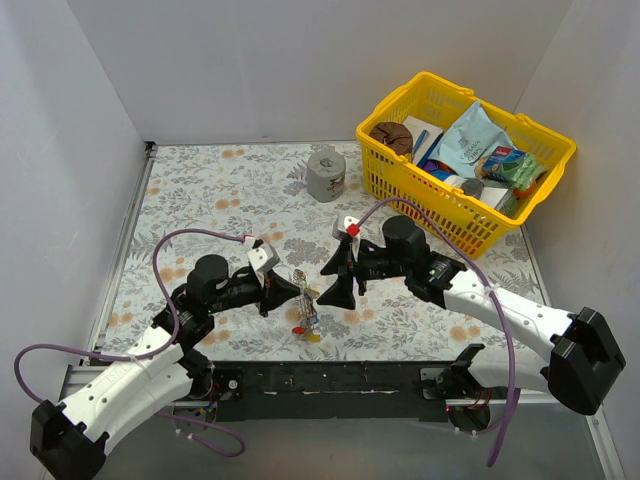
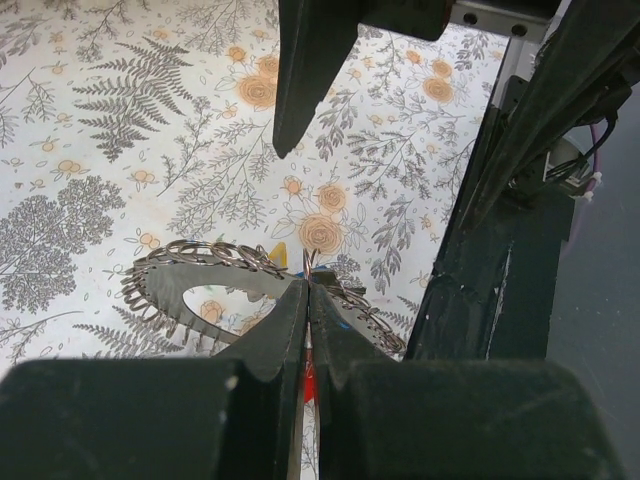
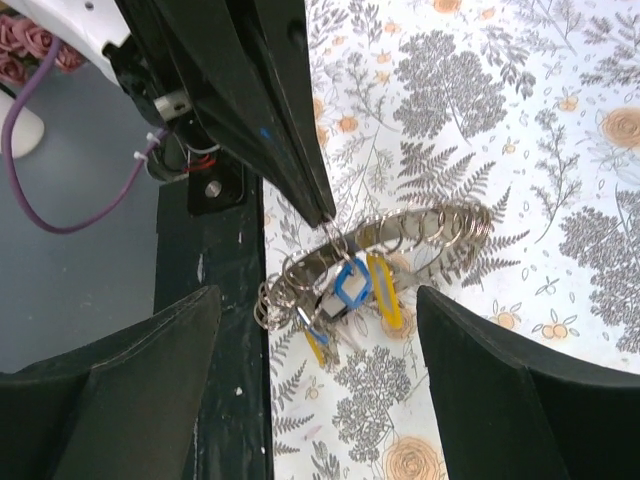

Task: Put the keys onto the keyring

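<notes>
A robot test bench in a lab, as I see it from my end.

I am working inside a small booth with plain white walls (image 1: pixel 300 70) on three sides, not a lived-in room. The left arm (image 1: pixel 130 385) and the right arm (image 1: pixel 510 315), both white and black, are bolted to a black rail (image 1: pixel 330 380) at the table's near edge, with purple cables (image 1: pixel 200 234) looping loose over them. A flowered cloth (image 1: pixel 220 190) covers the table, and the props look staged: a yellow shopping basket (image 1: pixel 400 96) of snack packets (image 1: pixel 470 140) and a grey toilet-paper roll beside it.
</notes>
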### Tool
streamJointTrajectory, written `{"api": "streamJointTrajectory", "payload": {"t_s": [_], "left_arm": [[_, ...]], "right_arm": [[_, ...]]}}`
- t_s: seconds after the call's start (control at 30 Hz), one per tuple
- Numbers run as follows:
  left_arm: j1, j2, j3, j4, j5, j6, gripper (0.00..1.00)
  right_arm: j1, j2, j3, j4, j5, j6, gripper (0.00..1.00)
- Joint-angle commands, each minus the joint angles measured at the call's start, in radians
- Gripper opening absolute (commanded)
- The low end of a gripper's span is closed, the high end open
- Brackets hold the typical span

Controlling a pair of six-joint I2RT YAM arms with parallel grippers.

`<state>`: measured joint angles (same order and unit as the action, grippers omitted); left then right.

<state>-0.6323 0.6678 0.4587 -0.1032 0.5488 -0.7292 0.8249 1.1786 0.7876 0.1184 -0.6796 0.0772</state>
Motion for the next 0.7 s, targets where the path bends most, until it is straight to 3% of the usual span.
{"api": "streamJointTrajectory", "payload": {"t_s": [0.0, 0.27, 0.43, 0.67], "left_arm": [[-0.001, -0.045, -0.005, 0.069, 0.053, 0.019, 0.0], [-0.003, -0.089, -0.051, 0.145, 0.166, 0.039, 0.0], [-0.003, -0.089, -0.054, 0.149, 0.177, 0.045, 0.0], [-0.001, -0.091, -0.052, 0.151, 0.18, 0.042, 0.0]], "right_arm": [[-0.001, -0.051, -0.056, 0.16, -0.015, -0.043, 0.85], [0.0, -0.043, -0.094, 0.285, -0.103, -0.062, 0.75], [0.002, -0.004, -0.079, 0.331, -0.164, -0.03, 0.64], [0.025, 0.049, -0.059, 0.334, -0.196, -0.014, 0.56]]}}
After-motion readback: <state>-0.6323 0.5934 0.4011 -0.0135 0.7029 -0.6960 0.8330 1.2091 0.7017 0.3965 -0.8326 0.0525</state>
